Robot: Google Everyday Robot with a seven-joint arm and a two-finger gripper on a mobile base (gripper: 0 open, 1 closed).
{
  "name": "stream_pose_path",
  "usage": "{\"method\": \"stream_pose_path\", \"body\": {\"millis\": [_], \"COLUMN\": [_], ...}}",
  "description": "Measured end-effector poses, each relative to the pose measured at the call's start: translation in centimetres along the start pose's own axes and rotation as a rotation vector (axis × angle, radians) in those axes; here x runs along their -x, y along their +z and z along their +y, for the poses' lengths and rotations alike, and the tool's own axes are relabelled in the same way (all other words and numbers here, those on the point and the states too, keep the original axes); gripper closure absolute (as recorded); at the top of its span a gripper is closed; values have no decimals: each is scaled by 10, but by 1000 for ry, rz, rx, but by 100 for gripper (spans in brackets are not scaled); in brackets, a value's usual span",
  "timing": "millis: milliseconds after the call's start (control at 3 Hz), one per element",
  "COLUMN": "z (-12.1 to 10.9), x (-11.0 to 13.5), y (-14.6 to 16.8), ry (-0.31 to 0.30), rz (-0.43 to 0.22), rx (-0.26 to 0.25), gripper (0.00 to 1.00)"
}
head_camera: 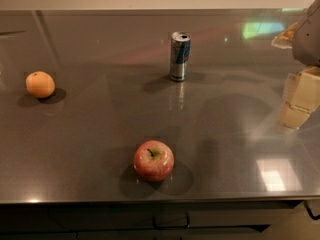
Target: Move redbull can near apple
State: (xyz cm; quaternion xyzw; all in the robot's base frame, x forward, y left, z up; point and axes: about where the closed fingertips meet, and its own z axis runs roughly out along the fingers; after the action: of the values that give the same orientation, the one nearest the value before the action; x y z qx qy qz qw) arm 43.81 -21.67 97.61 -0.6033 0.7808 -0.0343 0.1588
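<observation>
The redbull can (179, 56) stands upright at the back middle of the grey counter (100, 134). It is slim, silver and blue, with a pull-tab top. The apple (153, 160) is red with yellowish patches and a dark stem, and sits near the front edge, in front of the can and a little to its left. My gripper (299, 98) is at the right edge of the camera view, above the counter. It is well to the right of the can and touches nothing.
A small orange fruit (40, 84) lies at the left side of the counter. The counter's front edge (150, 200) runs along the bottom, with dark cabinets below. A pale wall runs behind the counter.
</observation>
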Motion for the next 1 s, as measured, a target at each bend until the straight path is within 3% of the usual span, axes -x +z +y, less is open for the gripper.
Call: {"method": "stream_pose_path", "body": {"millis": [667, 1000], "z": [-5, -24], "x": [2, 12], "y": [1, 11], "ry": [22, 88], "rz": [-8, -63], "rx": [1, -15], "gripper": [0, 0]}}
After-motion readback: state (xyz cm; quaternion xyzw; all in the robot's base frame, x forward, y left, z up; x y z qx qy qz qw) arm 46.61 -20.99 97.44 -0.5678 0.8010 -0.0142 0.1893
